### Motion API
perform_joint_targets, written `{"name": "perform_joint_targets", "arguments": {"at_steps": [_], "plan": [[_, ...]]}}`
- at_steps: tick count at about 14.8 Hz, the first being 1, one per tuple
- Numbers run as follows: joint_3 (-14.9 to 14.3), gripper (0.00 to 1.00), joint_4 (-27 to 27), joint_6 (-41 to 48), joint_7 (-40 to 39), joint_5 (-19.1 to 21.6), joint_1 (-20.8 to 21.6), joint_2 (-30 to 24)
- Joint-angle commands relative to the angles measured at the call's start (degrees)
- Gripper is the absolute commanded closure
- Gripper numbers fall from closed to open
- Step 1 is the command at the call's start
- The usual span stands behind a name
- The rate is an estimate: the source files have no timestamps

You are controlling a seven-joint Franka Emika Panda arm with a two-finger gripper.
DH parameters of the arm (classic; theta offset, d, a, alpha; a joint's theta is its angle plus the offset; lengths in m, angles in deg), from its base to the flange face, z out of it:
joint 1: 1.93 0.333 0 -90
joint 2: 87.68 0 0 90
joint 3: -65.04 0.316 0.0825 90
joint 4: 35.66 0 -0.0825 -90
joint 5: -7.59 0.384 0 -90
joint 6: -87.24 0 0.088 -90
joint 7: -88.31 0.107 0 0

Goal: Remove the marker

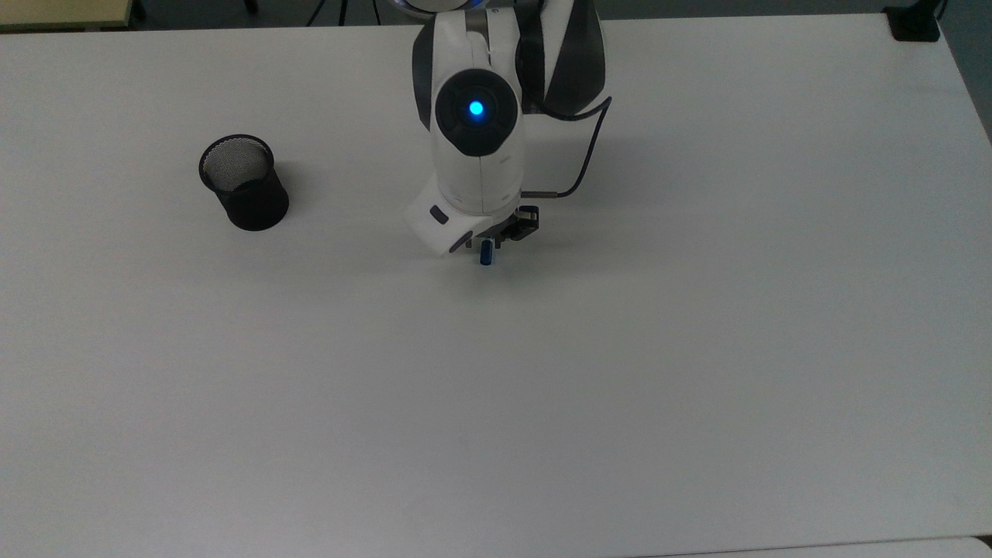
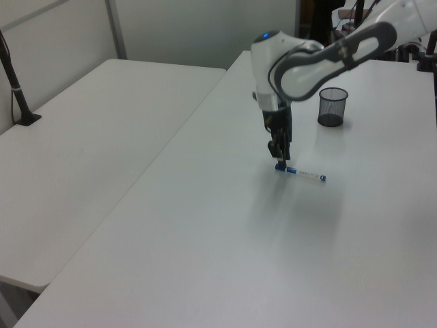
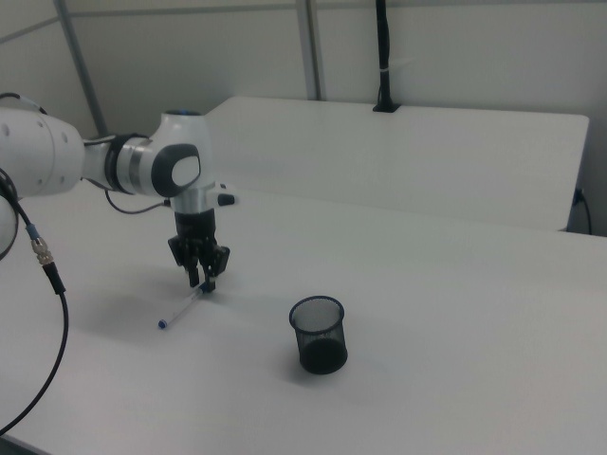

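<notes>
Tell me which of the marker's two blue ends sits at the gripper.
The end at the left view's left of the marker, under the gripper; the other blue end lies free on the table.

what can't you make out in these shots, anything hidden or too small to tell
- Top view: most of the marker is hidden under the arm's wrist; one blue end pokes out.
- Top view: the tool is mostly covered by the wrist.
- Left view: the print on the marker's label is too small.
- Right view: the mesh cup's inside is too dark to tell.
</notes>
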Motion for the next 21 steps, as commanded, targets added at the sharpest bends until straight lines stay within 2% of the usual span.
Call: {"name": "perform_joint_targets", "arguments": {"at_steps": [1,2,3,4,5,6,9,11,15,18,21], "plan": [[0.19,0.57,3.09,1.0,0.39,-1.36,-0.01,2.22],[0.19,0.57,4.23,1.44,0.39,-1.27,-0.01,1.87],[0.1,0.49,4.41,1.53,0.48,-1.18,-0.1,1.0],[0.1,0.27,4.41,1.53,0.83,-1.18,-0.36,-0.23],[0.1,0.11,4.33,1.62,1.53,-1.27,-0.54,-1.02],[-0.16,0.0,4.33,1.62,1.97,-1.35,-0.54,-2.34],[-0.52,0.0,3.72,5.65,1.45,-1.53,-1.06,-8.74],[-0.52,0.0,0.83,6.54,1.19,-3.02,-2.81,-14.97],[-0.43,0.0,-5.07,7.86,-0.39,-4.96,-9.05,-25.97],[-0.08,0.0,-4.9,11.45,-1.54,-4.78,-13.18,-29.93],[-0.08,0.0,-4.64,13.4,-0.93,-4.96,-13.29,-29.78]]}}
